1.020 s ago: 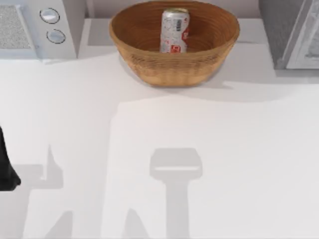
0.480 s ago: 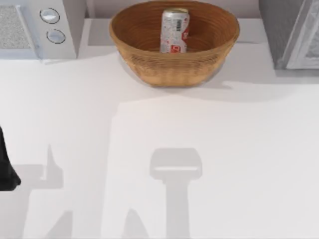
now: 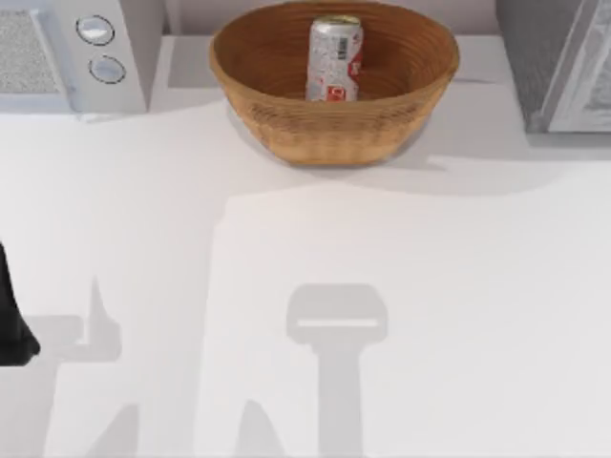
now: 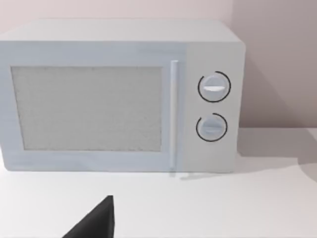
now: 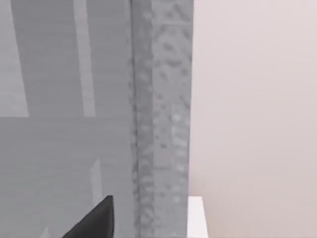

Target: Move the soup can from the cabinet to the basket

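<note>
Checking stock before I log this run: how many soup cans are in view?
1. The soup can stands inside the basket at the table's far edge, between the microwave and the cabinet. The cabinet's inside is hidden, so more may be there.

From above, I see the cabinet (image 3: pixel 558 62) right of the basket (image 3: pixel 334 124) cut by the frame's edge, and the basket's front wall hides the soup can's (image 3: pixel 334 59) base. Left of the basket, the microwave (image 3: pixel 72 52) is cropped too. My left arm (image 3: pixel 11 315) is a dark sliver at the frame's left edge, a finger in sight.
</note>
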Motion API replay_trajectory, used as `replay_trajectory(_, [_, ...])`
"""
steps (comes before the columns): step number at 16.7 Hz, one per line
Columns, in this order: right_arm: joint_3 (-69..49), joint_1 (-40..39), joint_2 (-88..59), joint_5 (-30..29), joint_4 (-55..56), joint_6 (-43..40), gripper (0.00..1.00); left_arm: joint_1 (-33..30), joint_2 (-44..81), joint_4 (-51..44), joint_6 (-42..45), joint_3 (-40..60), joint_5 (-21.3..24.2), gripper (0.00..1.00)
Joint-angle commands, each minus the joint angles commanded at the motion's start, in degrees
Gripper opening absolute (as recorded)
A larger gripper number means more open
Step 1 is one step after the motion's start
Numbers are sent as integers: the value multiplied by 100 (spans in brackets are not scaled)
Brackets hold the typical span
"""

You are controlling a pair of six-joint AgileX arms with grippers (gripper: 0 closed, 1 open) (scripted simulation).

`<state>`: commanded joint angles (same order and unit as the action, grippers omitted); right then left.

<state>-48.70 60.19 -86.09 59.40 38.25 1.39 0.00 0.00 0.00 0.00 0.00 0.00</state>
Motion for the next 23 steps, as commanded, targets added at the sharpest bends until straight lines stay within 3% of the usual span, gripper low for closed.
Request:
replay_trajectory(7, [-3120, 34, 481, 32, -3732, 6, 100, 0, 0, 0, 0, 0, 0, 100])
replay_trajectory(11, [-4472, -15, 774, -2, -5335, 17, 100, 0, 0, 0, 0, 0, 0, 100])
replay_trajectory(15, [-5092, -53, 933, -29, -6000, 25, 100, 0, 0, 0, 0, 0, 0, 100])
replay_trajectory(23, [-5130, -218, 917, -206, -6012, 29, 100, 0, 0, 0, 0, 0, 0, 100])
